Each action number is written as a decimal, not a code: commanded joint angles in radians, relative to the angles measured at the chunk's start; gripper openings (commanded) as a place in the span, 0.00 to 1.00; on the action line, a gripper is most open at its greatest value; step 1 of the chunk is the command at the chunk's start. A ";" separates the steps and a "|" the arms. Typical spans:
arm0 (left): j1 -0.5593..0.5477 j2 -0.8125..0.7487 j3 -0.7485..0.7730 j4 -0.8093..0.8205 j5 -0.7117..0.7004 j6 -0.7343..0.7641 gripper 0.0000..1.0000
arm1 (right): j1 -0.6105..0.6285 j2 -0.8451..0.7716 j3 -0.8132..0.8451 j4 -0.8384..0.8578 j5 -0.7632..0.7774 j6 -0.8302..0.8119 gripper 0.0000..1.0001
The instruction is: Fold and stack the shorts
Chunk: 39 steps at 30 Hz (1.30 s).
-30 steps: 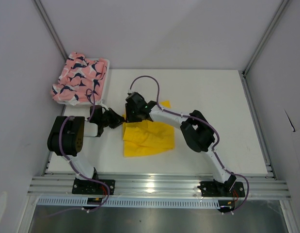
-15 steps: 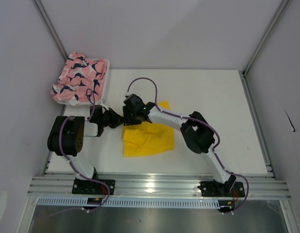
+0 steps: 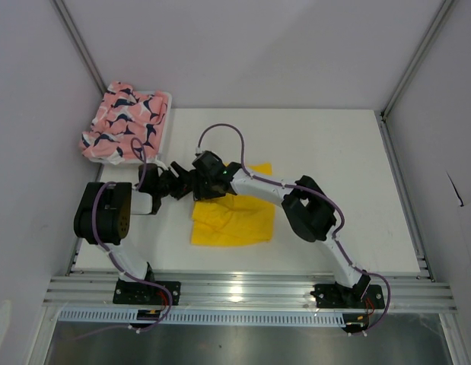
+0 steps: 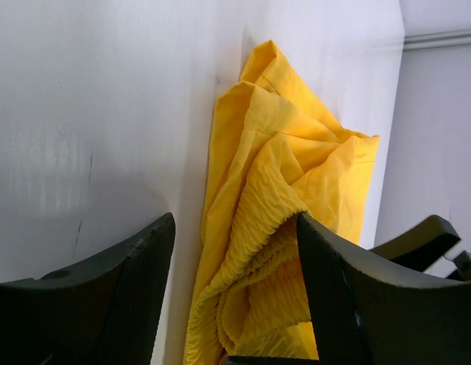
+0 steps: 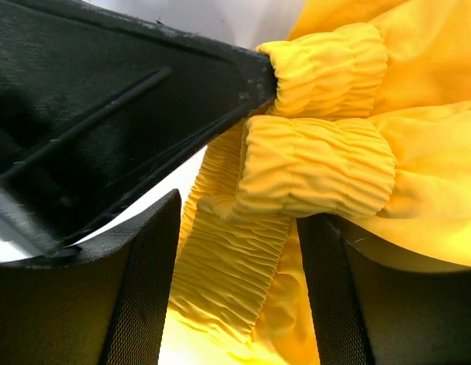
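The yellow shorts point(image 3: 233, 220) lie folded on the white table point(image 3: 349, 167) between the two arms. Both grippers meet at the shorts' upper left corner. My left gripper point(image 3: 180, 183) point(image 4: 235, 228) is open, and the ribbed yellow waistband point(image 4: 258, 228) lies loose between its fingers, brushing the right one. My right gripper point(image 3: 198, 185) point(image 5: 239, 220) is open too, straddling the same bunched waistband point(image 5: 311, 163), with the left gripper's black finger point(image 5: 136, 84) close above. The pink printed shorts point(image 3: 125, 125) lie heaped at the far left.
A white mesh basket point(image 3: 166, 122) sits under the pink shorts in the back left corner. Grey walls and metal frame posts enclose the table. The right arm's elbow point(image 3: 311, 209) is just beyond the yellow shorts' right edge.
The left gripper has opened and let go of the yellow waistband. The right gripper has opened wider and shifted a little. The yellow shorts have settled flatter.
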 commanded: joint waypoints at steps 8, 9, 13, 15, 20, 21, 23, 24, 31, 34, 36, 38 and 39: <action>0.009 0.039 -0.027 0.149 0.089 -0.051 0.72 | 0.010 -0.113 -0.153 0.147 0.012 -0.048 0.75; 0.009 0.039 -0.029 0.147 0.088 -0.050 0.72 | 0.010 -0.127 -0.158 0.154 0.019 -0.049 0.76; 0.009 0.035 -0.033 0.149 0.085 -0.050 0.73 | 0.010 -0.207 -0.170 0.174 0.036 -0.072 0.78; 0.009 0.033 -0.035 0.150 0.083 -0.050 0.73 | 0.010 -0.248 -0.170 0.165 0.056 -0.081 0.79; 0.009 0.027 -0.042 0.149 0.077 -0.050 0.73 | -0.001 -0.330 -0.216 0.171 0.082 -0.079 0.73; 0.009 0.024 -0.041 0.147 0.073 -0.050 0.73 | -0.010 -0.353 -0.245 0.182 0.073 -0.075 0.72; 0.009 0.022 -0.044 0.147 0.072 -0.050 0.73 | -0.022 -0.376 -0.293 0.207 0.078 -0.060 0.63; 0.009 0.021 -0.042 0.147 0.069 -0.051 0.73 | -0.027 -0.399 -0.311 0.219 0.079 -0.056 0.59; 0.009 0.012 -0.050 0.147 0.060 -0.051 0.74 | -0.070 -0.387 -0.374 0.273 0.053 -0.032 0.01; 0.009 0.013 -0.050 0.149 0.059 -0.053 0.73 | -0.078 -0.350 -0.371 0.291 0.026 -0.031 0.00; 0.009 0.012 -0.050 0.147 0.059 -0.053 0.73 | -0.084 -0.331 -0.371 0.315 -0.003 -0.026 0.00; 0.009 0.012 -0.050 0.147 0.059 -0.051 0.73 | -0.088 -0.305 -0.368 0.346 -0.025 -0.019 0.00; 0.009 0.010 -0.050 0.147 0.060 -0.053 0.73 | -0.091 -0.298 -0.367 0.352 -0.049 -0.016 0.00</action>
